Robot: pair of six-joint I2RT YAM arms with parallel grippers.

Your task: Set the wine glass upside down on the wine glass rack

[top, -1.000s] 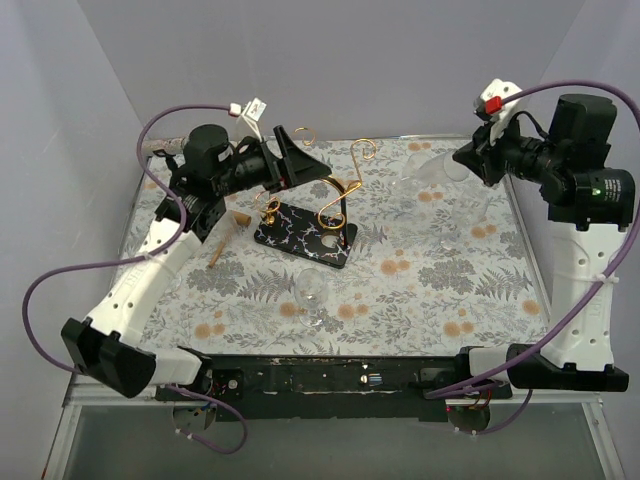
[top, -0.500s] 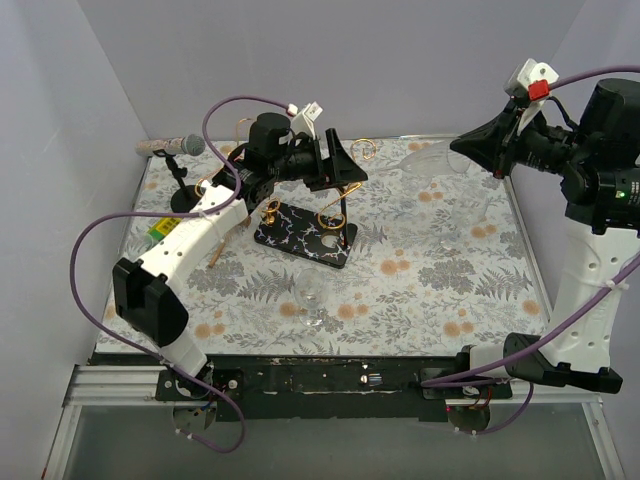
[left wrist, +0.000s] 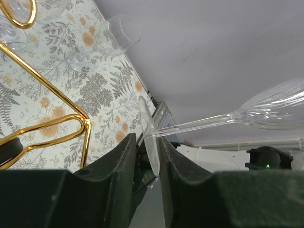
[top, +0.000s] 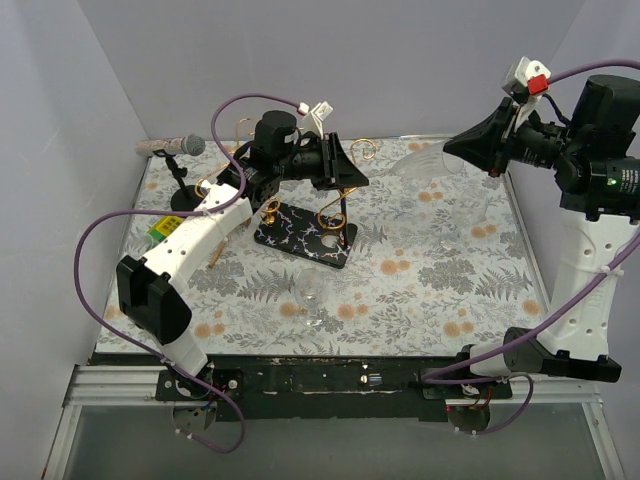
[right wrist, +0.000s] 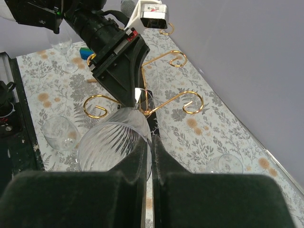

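The wine glass (top: 424,160) hangs on its side in the air above the table's far part, held between both arms. My right gripper (right wrist: 151,142) is shut on the rim of its ribbed bowl (right wrist: 111,142). The stem (left wrist: 199,124) runs over to my left gripper (left wrist: 146,138). Its jaws stand narrow around the foot (left wrist: 148,142). The right jaw touches the disc and a dark sliver still shows at the left jaw. The wine glass rack (top: 305,235), gold wire (left wrist: 47,126) on a black veined base, stands just below the left gripper (top: 355,178).
A second glass (top: 310,290) stands on the floral cloth near the front, and a third glass (top: 468,212) stands right of the rack. A microphone (top: 170,147) on a black stand occupies the far left corner. A wooden stick (top: 222,245) lies left of the rack. Grey walls close three sides.
My left arm swung in from the left to the glass's foot and its jaws narrowed from wide open. The right arm rose a little with the glass.
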